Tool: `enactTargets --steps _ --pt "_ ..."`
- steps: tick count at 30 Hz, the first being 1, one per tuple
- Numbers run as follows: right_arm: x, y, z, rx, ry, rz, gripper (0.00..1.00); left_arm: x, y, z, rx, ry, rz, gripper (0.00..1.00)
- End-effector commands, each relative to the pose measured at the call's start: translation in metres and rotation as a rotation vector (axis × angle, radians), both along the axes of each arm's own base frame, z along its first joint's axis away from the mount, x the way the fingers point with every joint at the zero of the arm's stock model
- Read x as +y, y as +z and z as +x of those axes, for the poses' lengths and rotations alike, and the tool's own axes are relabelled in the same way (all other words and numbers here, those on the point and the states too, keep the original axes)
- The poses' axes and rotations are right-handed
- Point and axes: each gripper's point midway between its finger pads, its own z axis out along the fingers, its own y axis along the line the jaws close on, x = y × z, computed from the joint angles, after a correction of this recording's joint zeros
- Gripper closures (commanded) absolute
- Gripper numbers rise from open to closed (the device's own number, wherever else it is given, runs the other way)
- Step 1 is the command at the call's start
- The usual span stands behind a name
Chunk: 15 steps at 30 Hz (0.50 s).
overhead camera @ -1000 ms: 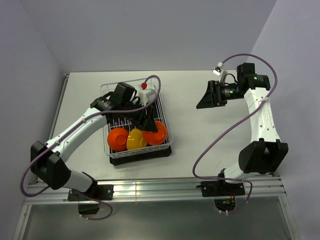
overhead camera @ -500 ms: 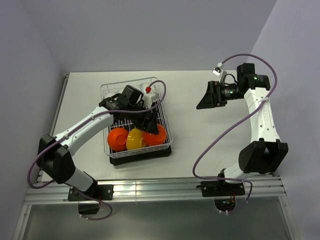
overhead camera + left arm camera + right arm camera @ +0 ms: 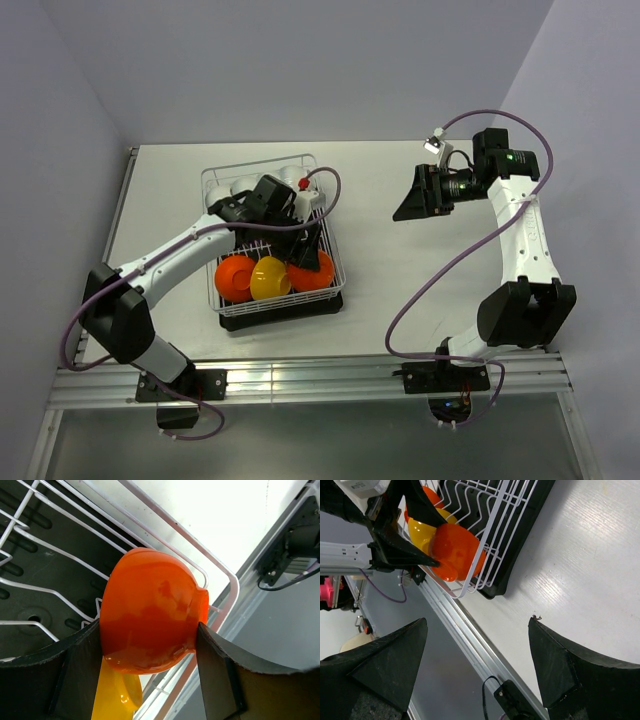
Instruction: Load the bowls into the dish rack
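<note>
The dish rack (image 3: 330, 262) stands left of centre on the table, a white wire basket on a black tray. Along its near edge stand a red-orange bowl (image 3: 235, 277), a yellow-orange bowl (image 3: 268, 280) and a second red-orange bowl (image 3: 314, 273). White bowls (image 3: 235, 187) sit at the back. My left gripper (image 3: 305, 245) is shut on the second red-orange bowl (image 3: 150, 605) at the rack's near right corner, a finger (image 3: 220, 675) on each side, with the yellow-orange bowl (image 3: 112, 695) just beside it. My right gripper (image 3: 412, 196) is open and empty, in the air right of the rack.
The right wrist view shows the rack (image 3: 495, 545), its bowls (image 3: 457, 550) and the left gripper (image 3: 395, 550) from the side. The table's near edge has a metal rail (image 3: 300, 375). Grey walls close the back and sides.
My left arm has come down and turned a little over the same spot in the rack, uncovering the white bowls at the back. The red-orange bowl has settled slightly lower at the near right corner. The right arm has not moved.
</note>
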Motion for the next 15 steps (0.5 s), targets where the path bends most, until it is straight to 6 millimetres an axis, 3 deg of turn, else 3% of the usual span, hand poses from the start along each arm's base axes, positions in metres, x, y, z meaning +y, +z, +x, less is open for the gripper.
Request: enactTargets --steps 1,7,15 --pt "0.0 0.002 -0.001 -0.013 0.013 0.008 0.12 0.005 -0.013 -0.011 0.028 -0.014 0.07 0.97" --pt "0.0 -0.001 -0.002 -0.005 0.015 0.007 0.12 0.006 -0.021 -0.016 0.039 -0.028 0.088 0.96" --pt "-0.001 -0.002 -0.002 -0.003 0.017 0.005 0.12 0.012 -0.032 -0.017 0.052 -0.026 0.129 0.84"
